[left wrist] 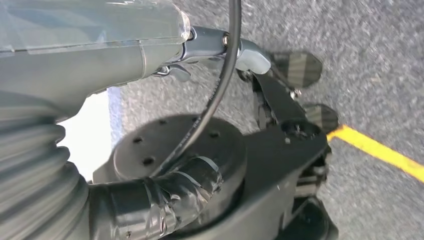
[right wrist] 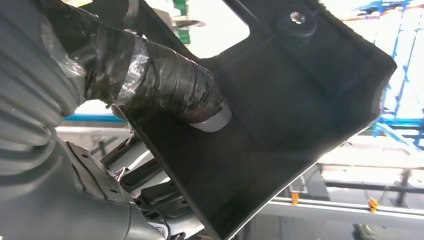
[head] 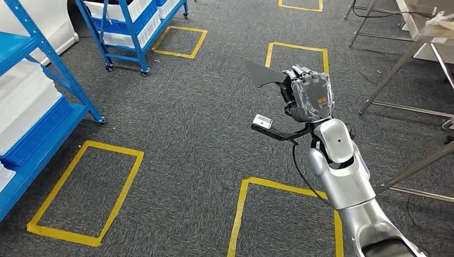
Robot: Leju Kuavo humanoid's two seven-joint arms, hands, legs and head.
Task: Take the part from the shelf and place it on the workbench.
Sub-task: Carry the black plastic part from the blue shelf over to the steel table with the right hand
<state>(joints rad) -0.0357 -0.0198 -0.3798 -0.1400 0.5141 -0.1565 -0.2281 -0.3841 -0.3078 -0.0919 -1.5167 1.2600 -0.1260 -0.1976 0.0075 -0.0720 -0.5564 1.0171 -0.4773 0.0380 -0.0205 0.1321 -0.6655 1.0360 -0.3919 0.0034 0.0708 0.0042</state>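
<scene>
Part (head: 262, 73): being held up in the right hand (head: 309, 95), fingers wrapping closed around one end, out over the grey carpet (head: 193, 134) and well clear of it. Being shown as one dark, flat piece, long axis lying roughly level, free end pointing away from the right hand toward the blue shelf (head: 37, 101) side of the head view, well apart from that shelf. Appearing in the right wrist view as a black tray-like panel (right wrist: 310, 95) with a raised rim and one screw near a corner, a tape-wrapped finger (right wrist: 165, 90) pressing against its face. Counting around the right hand in the head view: two blue shelves, the nearer far off on the part's side, the wheeled one (head: 136, 32) farther beyond; five yellow tape rectangles on the carpet, one (head: 297, 49) partly hidden just behind the right hand; metal workbench legs (head: 399, 67) standing off on the opposite side. Left hand (left wrist: 280, 85): hanging over the carpet beside one yellow line (left wrist: 380, 150), fingertips (left wrist: 298, 68) stretching out apart, holding nothing.
</scene>
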